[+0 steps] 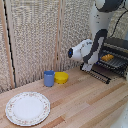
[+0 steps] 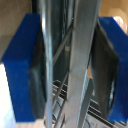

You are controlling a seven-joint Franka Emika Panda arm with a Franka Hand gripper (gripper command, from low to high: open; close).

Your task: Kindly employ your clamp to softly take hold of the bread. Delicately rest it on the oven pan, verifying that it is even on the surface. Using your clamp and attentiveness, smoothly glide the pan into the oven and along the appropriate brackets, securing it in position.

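Bread, the small orange-yellow block, lies on the oven pan, well back on the slats, inside the open front of the oven at the exterior view's right. Clamp is down at the pan's near edge, white arm bent over it. Wrist view: blue-tipped fingers stand either side of a metal bar of the pan, one blue pad on each flank, the bar running straight through the gap; they look closed onto it, though contact on the far pad is blurred and not certain. More slats show beyond the bar. So the step in hand reads as the slide, bread already placed. To do it well: keep the grip firm on that front bar, push level and straight along the oven's depth so both side edges ride the same pair of brackets, go slowly so the bread does not skid, and avoid tipping the near edge down. Whether the pan edges already sit in the brackets cannot be told from here. On the wooden counter, well apart from the work: blue cup, yellow bowl touching or just beside it, patterned plate nearer the viewer.
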